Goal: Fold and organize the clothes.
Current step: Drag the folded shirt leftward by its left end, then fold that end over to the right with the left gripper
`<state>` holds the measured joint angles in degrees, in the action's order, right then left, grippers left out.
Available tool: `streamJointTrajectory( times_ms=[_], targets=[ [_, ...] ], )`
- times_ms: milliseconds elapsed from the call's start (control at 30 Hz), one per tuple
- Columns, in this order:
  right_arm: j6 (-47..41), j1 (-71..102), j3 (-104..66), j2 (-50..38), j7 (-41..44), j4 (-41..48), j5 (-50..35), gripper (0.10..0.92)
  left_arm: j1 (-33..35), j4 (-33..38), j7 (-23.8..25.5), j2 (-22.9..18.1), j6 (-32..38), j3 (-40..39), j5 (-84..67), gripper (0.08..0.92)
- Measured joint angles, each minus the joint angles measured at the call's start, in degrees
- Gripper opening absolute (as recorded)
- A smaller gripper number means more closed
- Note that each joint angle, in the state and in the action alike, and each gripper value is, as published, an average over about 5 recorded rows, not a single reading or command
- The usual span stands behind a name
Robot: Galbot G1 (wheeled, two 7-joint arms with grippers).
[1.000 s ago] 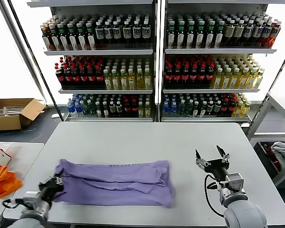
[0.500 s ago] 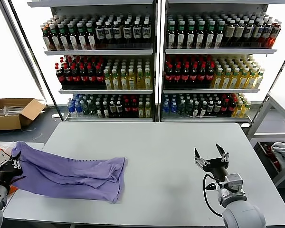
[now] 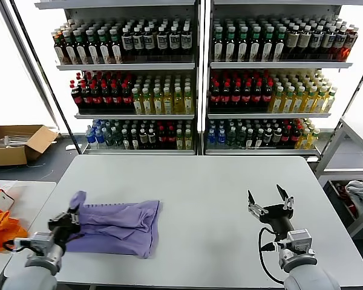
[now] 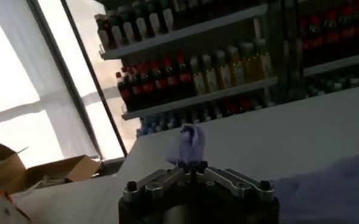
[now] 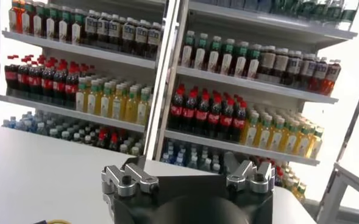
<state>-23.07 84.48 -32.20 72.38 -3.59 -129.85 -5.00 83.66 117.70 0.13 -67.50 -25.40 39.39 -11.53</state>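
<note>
T-shirt (image 3: pixel 118 225) on table (image 3: pixel 199 187) left side; left tool (image 3: pixel 71 219) at its left edge; right tool (image 3: pixel 270 202) well right

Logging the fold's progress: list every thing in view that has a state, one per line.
T-shirt: folded over, bunched at the table's left side, one corner pinched.
Left gripper: shut on the T-shirt corner.
Right gripper: open, empty, above the table's right side.
Cardboard box: open, on the floor.

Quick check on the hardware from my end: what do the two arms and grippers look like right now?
Both arms end in rounded light-grey wrist housings. The left gripper and right gripper are black with silver-grey linkage blocks and dark bolts. The right one has slim, pointed black jaws, and a black cable loops beside its wrist.
</note>
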Motion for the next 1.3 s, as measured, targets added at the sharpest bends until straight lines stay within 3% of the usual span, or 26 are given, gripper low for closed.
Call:
streamJointTrajectory(
  times_ms=[533,1200,1300],
  targets=[
    [1.25,5.52,-0.60,1.47,-0.36,-2.96,2.38,0.823,-2.31,2.34,-0.48,-4.45,-2.15,-12.34,1.64,0.093],
    [2.50,7.63,0.04,1.82,-0.54,-2.89,3.05,0.823,-4.38,-2.25,0.63,-8.27,-1.19,-16.24,3.07,0.094],
    [2.49,7.43,0.39,1.80,-0.47,-2.62,3.07,0.823,-4.42,-2.91,0.62,-8.69,-0.83,-16.78,2.74,0.126]
  ],
)
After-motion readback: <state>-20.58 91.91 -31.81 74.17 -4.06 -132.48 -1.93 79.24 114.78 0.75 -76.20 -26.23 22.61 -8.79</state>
